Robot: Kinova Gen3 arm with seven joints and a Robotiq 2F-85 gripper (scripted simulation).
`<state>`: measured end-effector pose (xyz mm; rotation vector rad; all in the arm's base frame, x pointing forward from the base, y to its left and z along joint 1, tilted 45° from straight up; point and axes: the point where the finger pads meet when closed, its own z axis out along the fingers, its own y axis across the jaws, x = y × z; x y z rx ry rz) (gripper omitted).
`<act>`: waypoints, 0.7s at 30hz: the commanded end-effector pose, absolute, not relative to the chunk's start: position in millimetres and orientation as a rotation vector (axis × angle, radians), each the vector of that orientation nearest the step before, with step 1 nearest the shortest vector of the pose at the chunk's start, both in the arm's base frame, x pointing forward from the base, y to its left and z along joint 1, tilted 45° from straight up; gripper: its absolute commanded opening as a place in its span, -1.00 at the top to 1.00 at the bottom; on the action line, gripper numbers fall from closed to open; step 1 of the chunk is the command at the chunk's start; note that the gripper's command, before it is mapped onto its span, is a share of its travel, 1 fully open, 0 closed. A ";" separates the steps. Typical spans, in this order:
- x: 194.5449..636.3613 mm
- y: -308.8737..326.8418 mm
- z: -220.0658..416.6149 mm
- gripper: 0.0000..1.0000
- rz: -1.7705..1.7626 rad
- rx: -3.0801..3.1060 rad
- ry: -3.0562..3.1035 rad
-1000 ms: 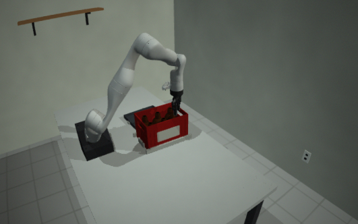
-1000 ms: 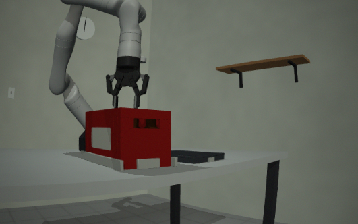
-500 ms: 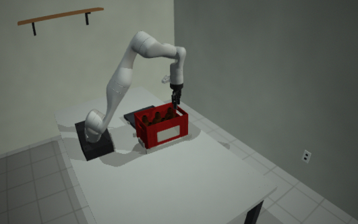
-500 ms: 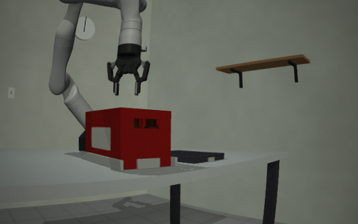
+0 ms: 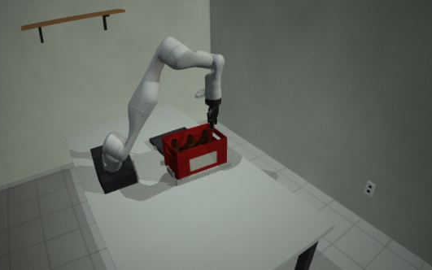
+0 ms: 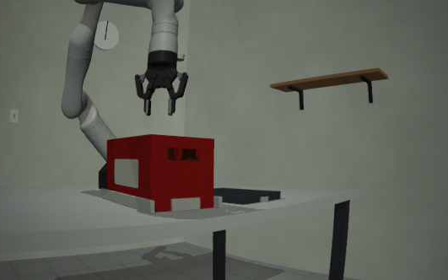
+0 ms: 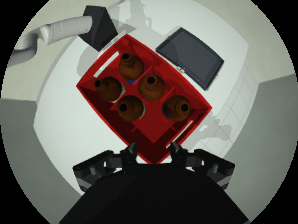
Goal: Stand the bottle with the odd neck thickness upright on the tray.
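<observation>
The red crate [image 5: 183, 164] [image 6: 181, 181] [image 7: 114, 121] stands upright and holds several brown bottles. In the wrist view one bottle [image 7: 132, 67] is at the top, one [image 7: 110, 90] at the left, one [image 7: 151, 89] in the middle, one [image 7: 131, 109] at the lower middle and one [image 7: 176, 108] at the right. No neck difference can be told for sure. My gripper [image 5: 212, 128] [image 6: 159, 113] [image 7: 153, 148] is open and empty, pointing down above the crate, near its bottom corner in the wrist view. The dark tray [image 5: 159, 141] [image 6: 249, 196] [image 7: 192, 57] lies empty beside the crate.
Pale low strips [image 5: 183, 181] [image 6: 186, 204] lie along the crate's foot. The dark robot base [image 5: 118, 183] [image 7: 98, 30] stands on the table [image 5: 220, 215]. A wooden shelf [image 5: 73, 19] [image 6: 329, 79] is on the wall.
</observation>
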<state>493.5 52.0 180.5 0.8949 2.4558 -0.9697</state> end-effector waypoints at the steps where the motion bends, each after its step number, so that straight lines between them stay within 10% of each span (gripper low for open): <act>1: 493.7 52.9 180.9 1.00 -0.967 0.893 2.456; 21: 493.7 52.9 180.9 1.00 -0.967 0.893 2.456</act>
